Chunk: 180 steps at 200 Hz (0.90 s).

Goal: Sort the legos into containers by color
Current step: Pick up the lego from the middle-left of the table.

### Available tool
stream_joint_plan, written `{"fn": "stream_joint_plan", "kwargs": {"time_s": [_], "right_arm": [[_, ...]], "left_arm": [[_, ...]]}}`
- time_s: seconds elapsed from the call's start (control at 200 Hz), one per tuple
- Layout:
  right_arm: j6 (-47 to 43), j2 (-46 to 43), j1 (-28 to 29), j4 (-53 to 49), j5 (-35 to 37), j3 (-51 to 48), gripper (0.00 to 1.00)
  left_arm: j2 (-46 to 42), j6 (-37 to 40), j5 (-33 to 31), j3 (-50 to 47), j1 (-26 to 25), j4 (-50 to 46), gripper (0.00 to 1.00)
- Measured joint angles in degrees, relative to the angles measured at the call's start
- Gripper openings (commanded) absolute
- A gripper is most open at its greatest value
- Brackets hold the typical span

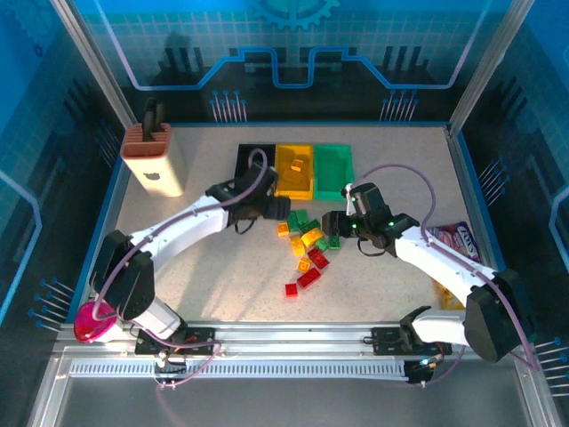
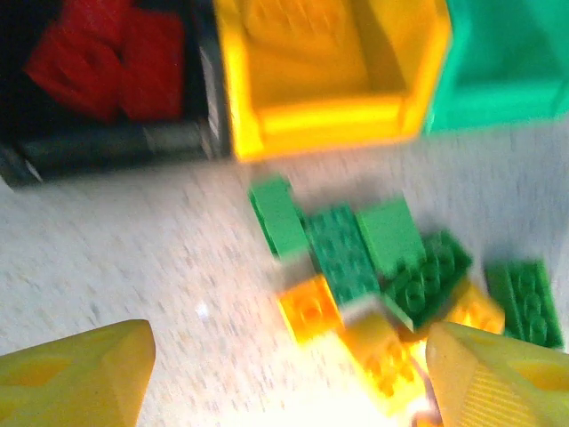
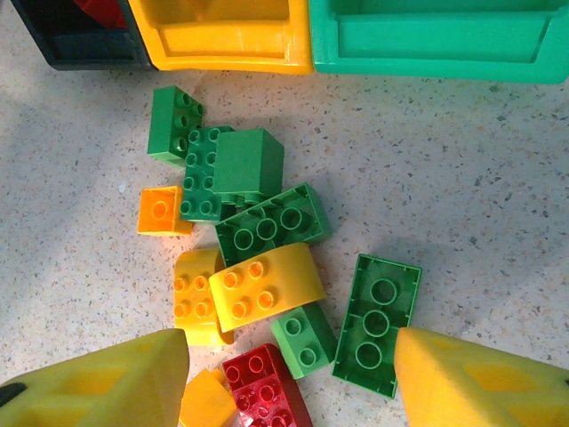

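Though dim overhead, red legos (image 2: 102, 58) in black bin (image 2: 107, 151); left pincer (image 2: 284, 356), right pincer (image 3: 289, 356) spread.

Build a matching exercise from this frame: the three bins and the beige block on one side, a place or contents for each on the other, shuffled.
Column A
1. black bin
2. yellow bin
3. green bin
4. beige block

Column B
a. middle of the bin row
b. stands alone at far left, apart from the row
c. red bricks inside
d. right end of the bin row

Pairs: 1-c, 2-a, 3-d, 4-b
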Motion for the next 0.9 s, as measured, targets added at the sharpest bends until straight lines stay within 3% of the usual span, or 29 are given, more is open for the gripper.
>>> {"fn": "stream_joint_plan", "kwargs": {"time_s": [0.185,0.435,0.901], "right_arm": [[0.0,2.0,0.0,0.2,-0.1,0.4,0.64],[0.8,2.6,0.0,1.1,-0.5,0.5,0.64],[1.1,1.7,0.1,1.3,-0.4,0.5,0.64]], "left_arm": [[-0.5,-5.2,0.4,-5.8,-9.6,-4.1,0.8],[-0.1,-13.9,0.9,-6.4,-20.4,-8.5,0.77],[7.3,-20.5,2.0,-6.4,-25.7,-10.1,0.7]]}}
